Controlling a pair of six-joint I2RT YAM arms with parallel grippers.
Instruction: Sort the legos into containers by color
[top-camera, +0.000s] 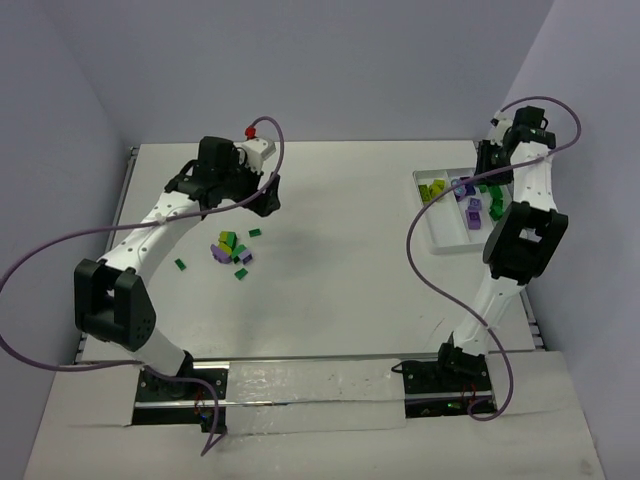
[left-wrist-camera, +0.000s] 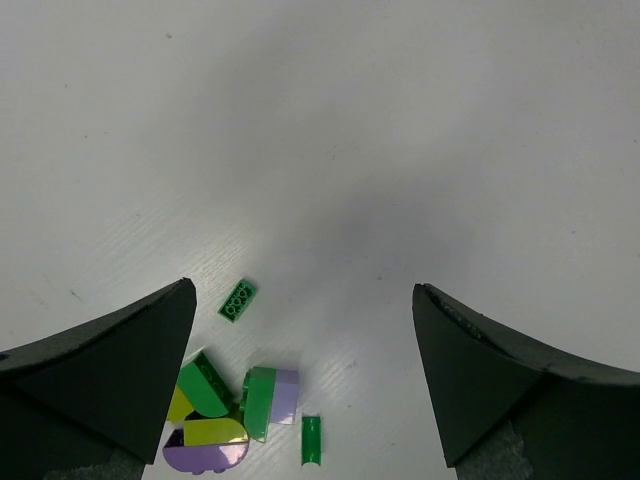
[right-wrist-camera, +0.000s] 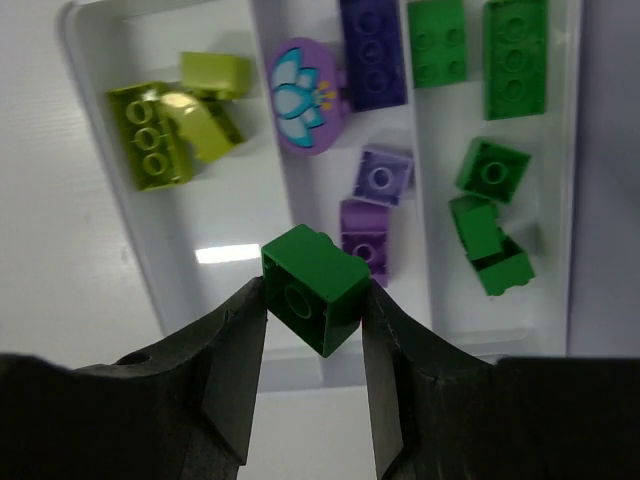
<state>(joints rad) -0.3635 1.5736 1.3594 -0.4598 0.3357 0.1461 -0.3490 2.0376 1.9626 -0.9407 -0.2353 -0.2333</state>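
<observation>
Now right jaws pinch green lego (right-wrist-camera: 313, 288) above tray (right-wrist-camera: 200, 210) (perhaps middle section)

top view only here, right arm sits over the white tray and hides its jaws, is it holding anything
observer: yes, the right jaws are shut on a small dark green square plastic brick.
operator: over which section of the tray
observer: it looks over the far end of the white plastic tray's middle section, by the purple bricks; the green ones lie one section over.
operator: and the left jaws
observer: wide open, empty, above bare table beyond the loose pile of bricks.
</observation>
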